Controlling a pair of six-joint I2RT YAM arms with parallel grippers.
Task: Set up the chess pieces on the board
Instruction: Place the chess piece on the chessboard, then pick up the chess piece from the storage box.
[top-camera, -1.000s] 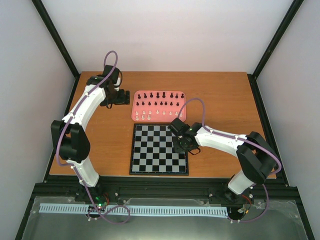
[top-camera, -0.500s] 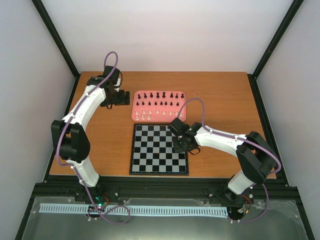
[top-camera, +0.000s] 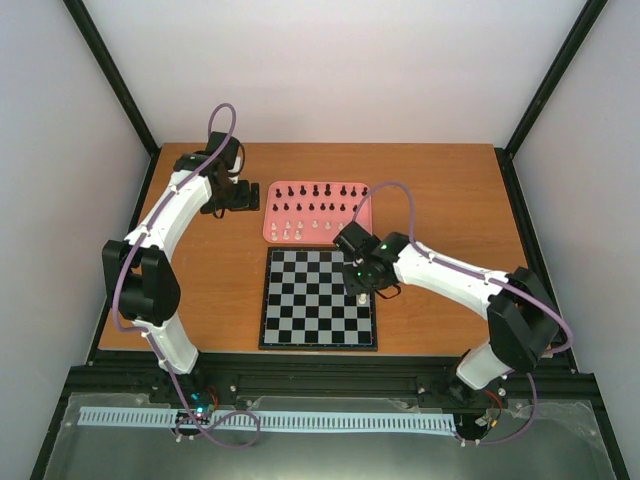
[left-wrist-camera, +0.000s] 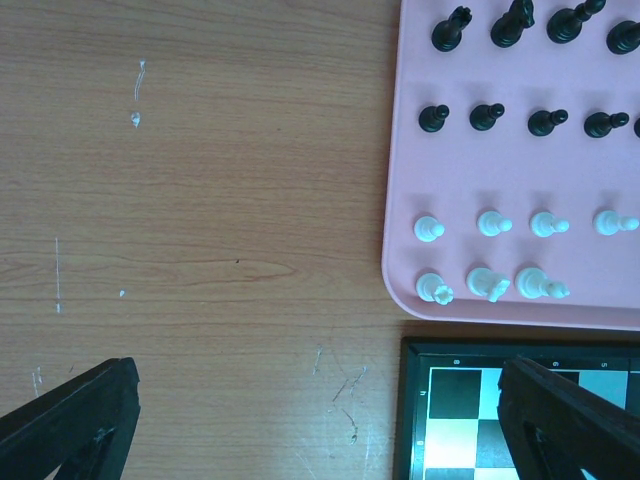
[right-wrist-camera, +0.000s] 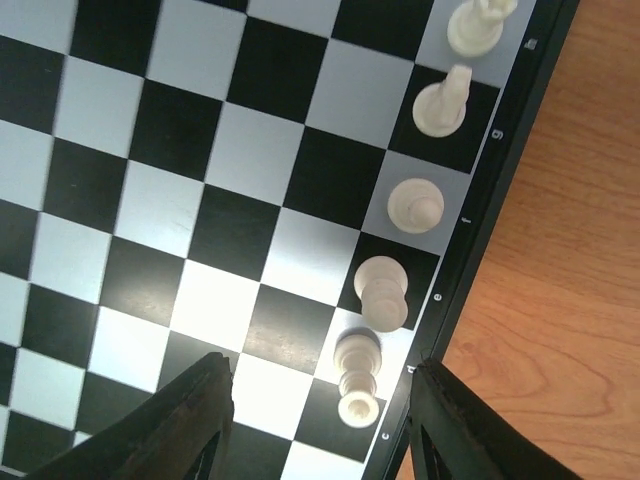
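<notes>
Black fingers (right-wrist-camera: 180, 425) of the right gripper (right-wrist-camera: 320, 385) stand spread wide, released, either side of a cream piece (right-wrist-camera: 358, 380) that stands free on the board (right-wrist-camera: 150, 200). Four more cream pieces (right-wrist-camera: 415, 205) line the board's edge toward 1 o'clock. The left gripper (left-wrist-camera: 318, 375) hangs open and empty over the table (left-wrist-camera: 200, 200). At its 1 o'clock the pink tray (left-wrist-camera: 500, 170) holds black pieces (left-wrist-camera: 487, 116) and cream ones.
</notes>
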